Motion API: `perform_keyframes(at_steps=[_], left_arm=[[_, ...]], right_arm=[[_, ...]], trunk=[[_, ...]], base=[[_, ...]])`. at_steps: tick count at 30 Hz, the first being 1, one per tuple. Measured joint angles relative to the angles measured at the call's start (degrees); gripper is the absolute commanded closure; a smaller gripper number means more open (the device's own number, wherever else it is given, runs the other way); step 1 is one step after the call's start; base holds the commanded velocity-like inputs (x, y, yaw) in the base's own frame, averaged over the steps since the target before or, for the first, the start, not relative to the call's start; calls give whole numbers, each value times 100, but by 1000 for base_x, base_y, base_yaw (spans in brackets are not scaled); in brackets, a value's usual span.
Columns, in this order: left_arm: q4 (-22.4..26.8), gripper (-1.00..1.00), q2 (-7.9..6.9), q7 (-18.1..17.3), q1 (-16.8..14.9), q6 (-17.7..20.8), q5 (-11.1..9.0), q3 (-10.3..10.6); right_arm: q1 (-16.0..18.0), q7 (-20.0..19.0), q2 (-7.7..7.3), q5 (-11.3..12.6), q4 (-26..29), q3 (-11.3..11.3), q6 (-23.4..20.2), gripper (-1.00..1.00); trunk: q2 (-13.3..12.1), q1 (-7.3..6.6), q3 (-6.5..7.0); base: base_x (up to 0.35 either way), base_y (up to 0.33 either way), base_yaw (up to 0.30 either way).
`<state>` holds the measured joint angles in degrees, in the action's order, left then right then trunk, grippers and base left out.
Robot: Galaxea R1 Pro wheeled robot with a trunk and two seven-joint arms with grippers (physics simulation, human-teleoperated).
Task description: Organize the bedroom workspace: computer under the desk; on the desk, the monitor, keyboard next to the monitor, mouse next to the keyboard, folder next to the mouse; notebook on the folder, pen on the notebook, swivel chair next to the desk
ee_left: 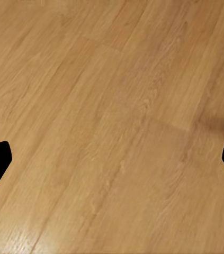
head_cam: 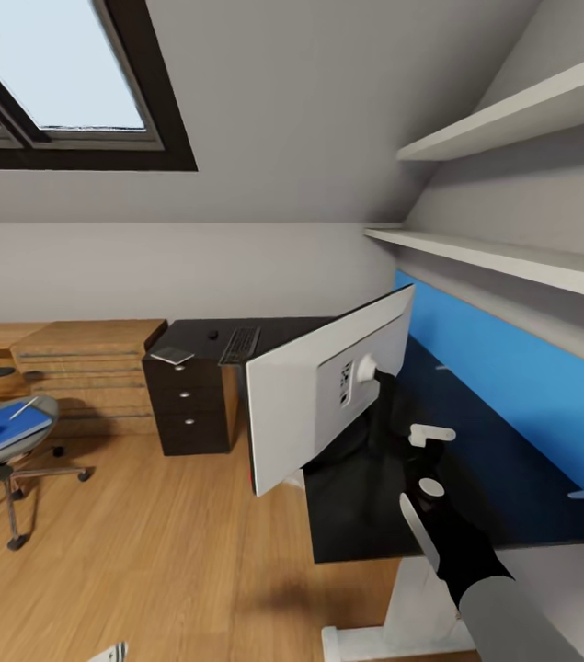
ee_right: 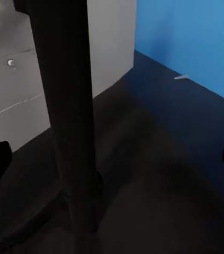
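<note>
The monitor [head_cam: 324, 400] stands on the black desk [head_cam: 503, 487], its pale back toward me and its lower end past the desk's front edge. My right gripper [ee_right: 112, 164] is open just behind it, and the black monitor stand [ee_right: 64, 106] rises between the fingers without touching them. Farther along the desk lie the keyboard [head_cam: 239, 345], the mouse [head_cam: 213, 335] and the notebook [head_cam: 173, 355]. The swivel chair [head_cam: 2, 478] at the left carries the blue folder [head_cam: 6, 428] with the pen [head_cam: 23, 408] on it. My left gripper [ee_left: 112, 164] hangs open over bare wood floor.
A long blue panel [head_cam: 521, 377] backs the desk, with two white shelves [head_cam: 512, 119] above it. A light wooden drawer unit [head_cam: 89, 368] stands beside the desk's far end. Open floor [head_cam: 163, 552] lies between chair and desk. A white support [head_cam: 393, 616] sits under the desk's near end.
</note>
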<state>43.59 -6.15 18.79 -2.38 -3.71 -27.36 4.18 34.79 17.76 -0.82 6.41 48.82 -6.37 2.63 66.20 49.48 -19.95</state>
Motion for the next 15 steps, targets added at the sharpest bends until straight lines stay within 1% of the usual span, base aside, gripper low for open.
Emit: perform_keyframes(at_steps=[3,5,11,15], left_arm=[[0,-100,1,0,1,-7,0,2],[0,-100,4,-1,2,-11,4,4],[-3,-100,8,-1,4,-14,8,13],[-6,-100,9,-1,0,-14,9,16]], right_arm=[[-1,1,5,1,0,-9,36,-100],[2,2,7,-2,-23,-28,56,-100],[5,3,9,-5,-215,-93,77,-100],[19,2,10,-5,-517,-101,93,-100]], trunk=[[0,1,0],[0,2,0],[0,2,0],[-1,3,0]], base=[[180,0,0],[84,0,0],[29,0,0],[9,0,0]])
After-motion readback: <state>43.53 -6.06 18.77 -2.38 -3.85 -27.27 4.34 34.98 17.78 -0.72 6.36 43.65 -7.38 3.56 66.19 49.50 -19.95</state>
